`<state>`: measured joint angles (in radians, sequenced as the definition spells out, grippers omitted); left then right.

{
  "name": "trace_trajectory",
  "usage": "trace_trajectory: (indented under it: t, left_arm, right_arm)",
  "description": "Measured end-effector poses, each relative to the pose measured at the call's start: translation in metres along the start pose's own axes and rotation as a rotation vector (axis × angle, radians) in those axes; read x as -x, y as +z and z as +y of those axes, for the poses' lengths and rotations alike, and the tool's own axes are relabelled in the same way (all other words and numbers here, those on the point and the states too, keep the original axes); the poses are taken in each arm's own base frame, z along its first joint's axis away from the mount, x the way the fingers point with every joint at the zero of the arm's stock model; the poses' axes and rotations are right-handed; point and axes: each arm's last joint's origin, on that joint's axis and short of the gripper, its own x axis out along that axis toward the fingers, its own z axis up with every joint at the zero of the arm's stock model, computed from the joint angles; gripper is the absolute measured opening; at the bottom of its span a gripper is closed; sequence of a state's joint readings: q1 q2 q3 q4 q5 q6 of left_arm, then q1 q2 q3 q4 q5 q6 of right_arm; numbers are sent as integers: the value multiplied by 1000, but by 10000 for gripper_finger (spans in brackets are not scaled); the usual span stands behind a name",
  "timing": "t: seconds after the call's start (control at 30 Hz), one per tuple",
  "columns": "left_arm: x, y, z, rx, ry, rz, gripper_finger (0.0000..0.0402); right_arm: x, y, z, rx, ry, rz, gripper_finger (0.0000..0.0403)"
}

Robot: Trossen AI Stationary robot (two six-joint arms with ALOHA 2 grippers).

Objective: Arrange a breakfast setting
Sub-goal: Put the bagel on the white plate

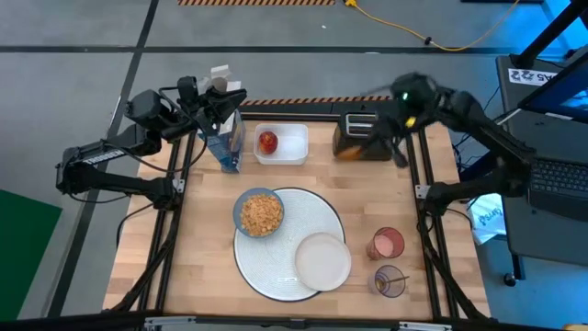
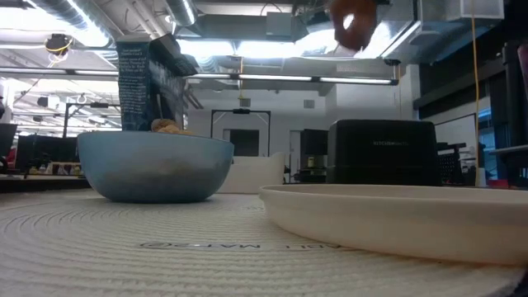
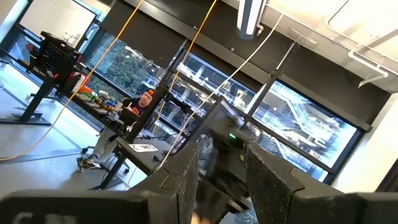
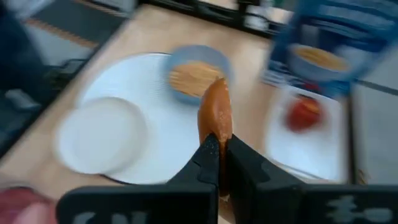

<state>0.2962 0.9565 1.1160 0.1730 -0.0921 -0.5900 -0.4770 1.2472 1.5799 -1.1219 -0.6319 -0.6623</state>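
- Right gripper (image 4: pixel 219 160) is pinched tight on the bagel (image 4: pixel 215 115), which I see standing on edge between the fingers, its long axis running away from the wrist.
- From above, I read that gripper over the black toaster (image 1: pixel 360 134) at the back right of the table; the small cream plate (image 1: pixel 322 260) lies toward the front edge and a little to the left, on the large round white mat (image 1: pixel 287 241).
- That plate looks bare, so my guess is the bagel goes there; the right arm is plainly the nearer one.
- Left gripper (image 1: pixel 219 103) is empty, held above the blue cereal box (image 1: pixel 223 138) at the back left, just beside the white square tub (image 1: pixel 281 144).
- Contents: tan cereal (image 1: pixel 261 212) in the blue bowl (image 1: pixel 259 212); a red apple (image 1: pixel 267 141) in the tub; the thin spoon (image 1: pixel 395 277) in the purple tumbler (image 1: pixel 390 280); the pink tumbler (image 1: pixel 387 244) just behind it.
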Motion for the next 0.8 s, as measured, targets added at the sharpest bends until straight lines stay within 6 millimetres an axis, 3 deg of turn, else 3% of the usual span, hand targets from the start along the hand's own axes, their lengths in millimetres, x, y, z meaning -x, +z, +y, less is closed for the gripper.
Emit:
trace_trajectory:
  t: [0.2,0.37,0.6,0.8]
  left_arm:
    - [0,0,0,0,0,0,119]
    - [0,0,0,0,0,0,119]
    - [0,-1,-1,2,-38,25,119]
    - [0,-2,-2,3,-85,57,119]
  right_arm:
    - [-36,26,46,-3,125,2,11]
    - [-68,37,81,-51,216,-48,11]
    - [-114,23,129,-142,307,-38,11]
    - [-159,4,158,-159,343,12,11]
